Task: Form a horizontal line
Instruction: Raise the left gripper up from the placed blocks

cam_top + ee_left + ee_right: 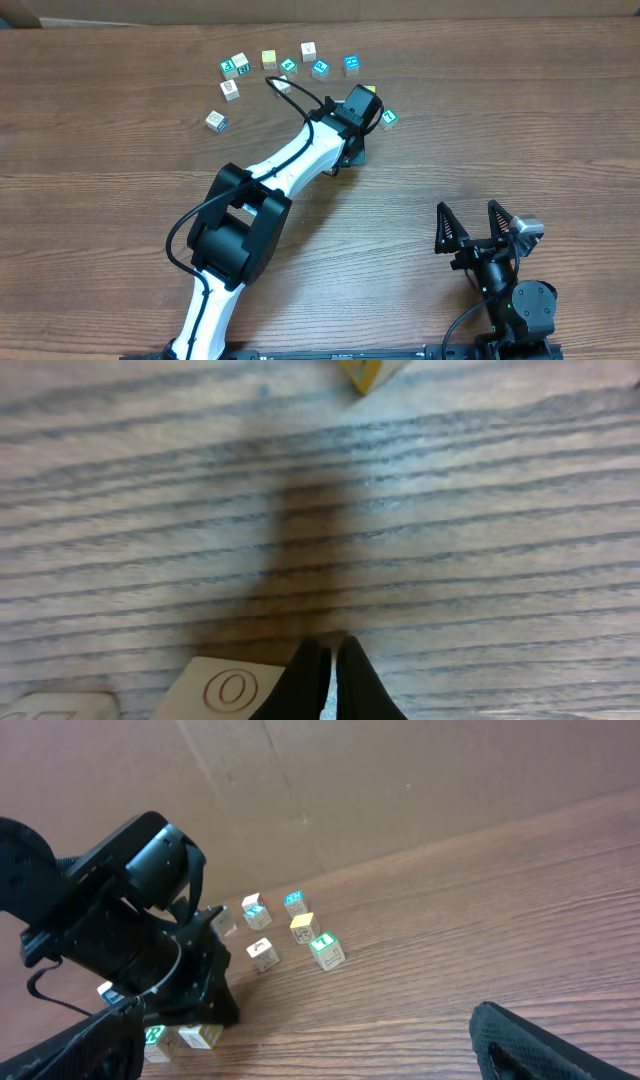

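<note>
Toward the far edge of the surface [120, 200], about mid-width: left arm [290, 160] reaches diagonally out from the near left corner, elbow bent low, wrist tipped down over the wood.

Left claw [328, 660] clenched, black fingertips [305, 675] pressed together with nothing between them, tips at or just above the surface; contact cannot be told. Just left of the tips sits a white cube with a red O [225, 690]. A yellow cube [368, 372] lies ahead of the tips, apart from them. A green-faced cube [388, 117] sits just right of the wrist.

White-faced cubes [308, 50] lie scattered in a loose arc along the far edge, left of centre, mixed among teal-faced cubes [351, 64]; two lie apart, nearer the left arm.

Right claw [468, 212] at the near right corner, released, fingers spread wide and pointing toward the far edge, holding nothing, well apart from every cube.

Surface is brown wood grain. A plain cardboard wall [400, 780] stands along the far edge.
</note>
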